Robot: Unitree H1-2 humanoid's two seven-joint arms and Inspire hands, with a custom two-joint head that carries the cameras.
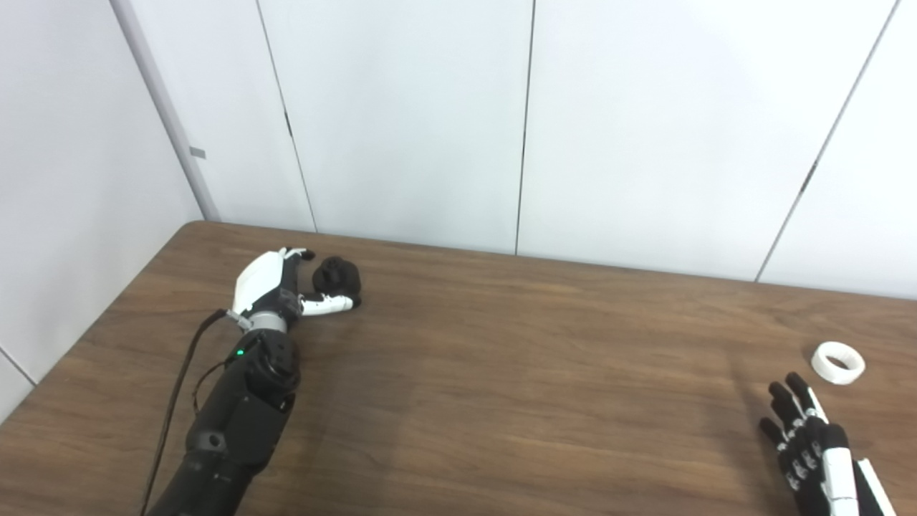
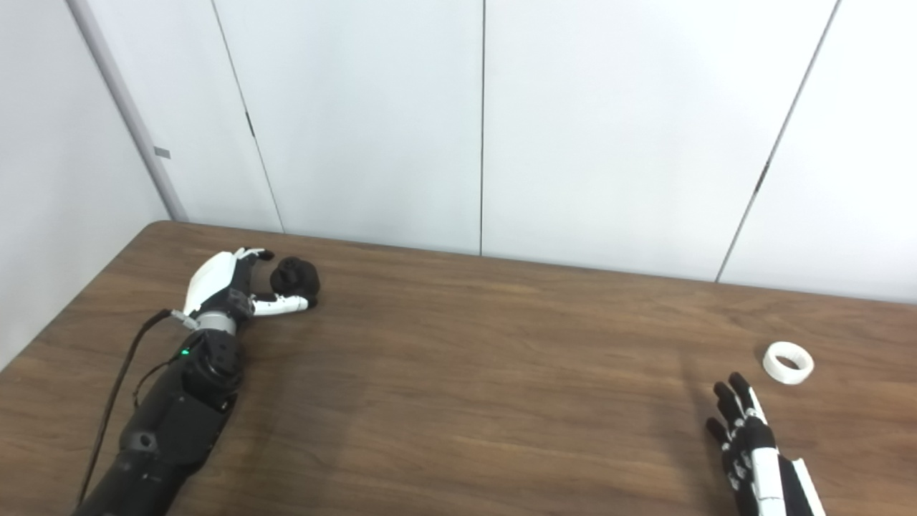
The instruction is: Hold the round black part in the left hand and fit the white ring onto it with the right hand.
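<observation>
Tabletop [image 1: 501, 373] of dark wood grain fills the lower half of the frame, and both task pieces lie on it far apart, so the job looks to be at its first step: picking up, with nothing fitted yet.

At the left of the frame, the left hand [image 1: 276, 287] has its fingers and thumb spread around the round black part [image 1: 338, 278], which sits on the table between them. The thumb [image 1: 326, 304] lies along the part's near side and seems to touch it, while the fingertips reach past its far side. The hand is fairly wide, cupping rather than clamping; I cannot tell whether it bears any grip. The next move, as I judge it, calls for closing those fingers firmly and lifting.

At the lower right of the frame, the right hand [image 1: 809, 441] is flat and open, fingers extended and holding nothing. The white ring [image 1: 837, 362] lies just beyond and to the right of its fingertips, apart from them. That hand would have to reach forward and pinch the ring.
</observation>
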